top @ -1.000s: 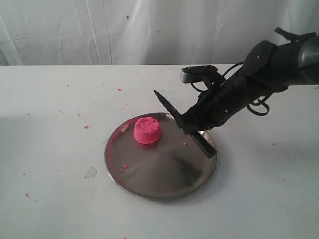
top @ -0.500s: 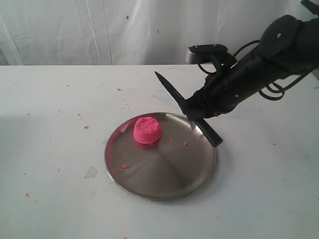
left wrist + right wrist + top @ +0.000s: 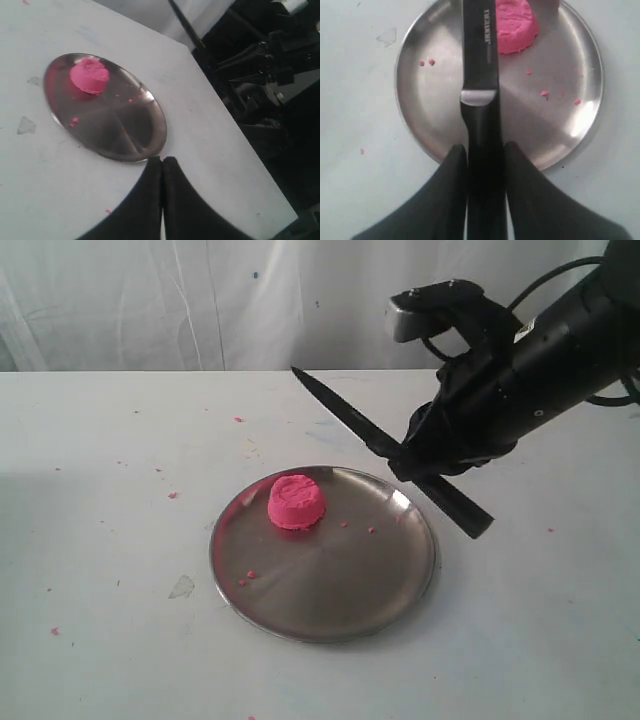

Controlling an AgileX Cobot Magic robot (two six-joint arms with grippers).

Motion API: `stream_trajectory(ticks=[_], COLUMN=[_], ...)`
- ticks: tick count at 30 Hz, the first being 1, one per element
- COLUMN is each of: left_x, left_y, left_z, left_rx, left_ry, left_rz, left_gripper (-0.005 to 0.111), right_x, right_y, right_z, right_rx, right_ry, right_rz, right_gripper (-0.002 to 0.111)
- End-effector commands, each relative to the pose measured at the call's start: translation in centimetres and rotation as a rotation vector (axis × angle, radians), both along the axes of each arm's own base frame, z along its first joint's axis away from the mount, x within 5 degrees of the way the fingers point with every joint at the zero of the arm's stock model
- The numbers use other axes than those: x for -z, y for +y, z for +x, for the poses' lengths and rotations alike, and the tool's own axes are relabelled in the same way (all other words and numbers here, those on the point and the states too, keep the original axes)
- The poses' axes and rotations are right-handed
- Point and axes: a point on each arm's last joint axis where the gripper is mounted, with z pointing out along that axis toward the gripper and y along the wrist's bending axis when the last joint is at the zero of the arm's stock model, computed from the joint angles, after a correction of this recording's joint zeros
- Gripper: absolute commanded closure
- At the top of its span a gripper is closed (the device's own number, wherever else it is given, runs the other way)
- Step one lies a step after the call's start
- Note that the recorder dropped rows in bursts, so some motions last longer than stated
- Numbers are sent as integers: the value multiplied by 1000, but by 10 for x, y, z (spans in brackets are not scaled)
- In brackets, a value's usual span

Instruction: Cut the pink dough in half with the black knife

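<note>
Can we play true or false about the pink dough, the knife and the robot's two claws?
1. The pink dough is in one whole piece. True.
2. The knife lies flat on the plate. False: the right gripper holds it tilted, up in the air.
3. The pink dough sits on the shiny metal plate. True.
4. The left gripper is holding the pink dough. False: it is shut on nothing, away from the dough.
5. The knife's blade is pressing into the pink dough. False: the blade is in the air and does not touch it.
</note>
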Motion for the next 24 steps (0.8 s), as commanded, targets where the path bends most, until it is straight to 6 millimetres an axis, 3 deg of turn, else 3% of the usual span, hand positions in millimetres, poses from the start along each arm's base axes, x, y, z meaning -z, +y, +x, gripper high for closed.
stream_trajectory(ticks=[1,2,3,5,8,9,14,18,24], left_x=[-16,-18,-22,-27,-27,-24,-36,-52,-44], left_y=[-9,-11,-15,-17,-22,-24,-33,-40,-37], left_z=[11,16,25,44,70,81,120,133,143], left_rx=[79,93,118,79,58,58,66,120,53], left_ry=[70,76,34,20,47,24,87,46,90], left_rz=[-1,-16,-14,-92,-170,-120,-87,-80,-49], left_gripper=[97,89,67,41,48,48,48,48,48], right_x=[-12,-13,-17,-19,-17,-16,-1,-2,-5], right_y=[15,17,25,36,53,61,76,82,91], right_z=[-42,-48,-63,-80,-92,-96,-89,-88,-95], right_rx=[-84,-98,-123,-134,-152,-147,-75,-47,-66], right_ry=[-43,-50,-65,-65,-76,-80,-36,-16,-30], right_rz=[-23,-16,10,54,96,114,110,179,226], right_gripper=[101,101,101,101,101,101,101,101,101])
